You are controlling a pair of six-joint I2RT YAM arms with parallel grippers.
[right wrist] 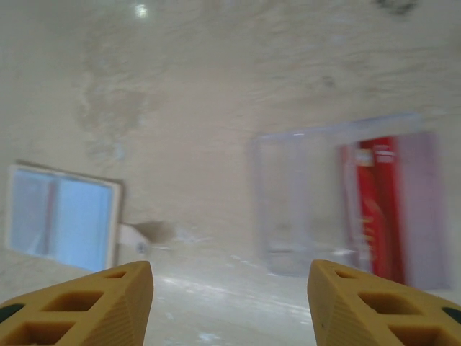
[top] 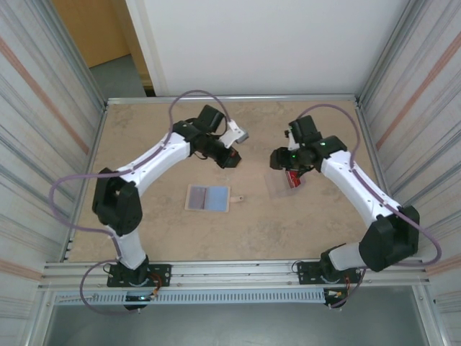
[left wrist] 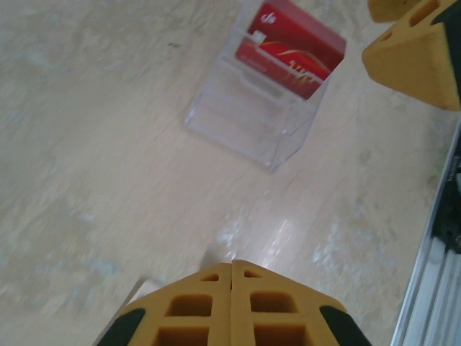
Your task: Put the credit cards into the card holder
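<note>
A beige, marble-patterned table [top: 144,144] sits inside a booth of ribbed metal-grey side walls, with a white panel behind it.

The left arm reaches from its base toward the middle of the table. The left gripper [top: 230,158] is clenched: in its wrist view the two yellow fingertips [left wrist: 209,306] press flat against each other with nothing visible between them. A small pale corner shows just beside them on the left, too blurred to identify.

The card holder [top: 208,197] lies open and flat near the table's centre, its pale blue pockets facing up and its little snap tab [top: 238,197] sticking out to the right. From the right wrist it shows at the lower left [right wrist: 61,216], apart from both grippers.

To the right of it stands a clear plastic case [top: 279,186], and the red credit cards [top: 293,178] sit in it at its far end, as the left wrist view shows [left wrist: 292,47].

The right gripper [top: 282,161] hovers over the case, released: its yellow fingers [right wrist: 79,306] stand wide apart with only bare table between them, and the case and cards [right wrist: 378,209] lie ahead of them.
</note>
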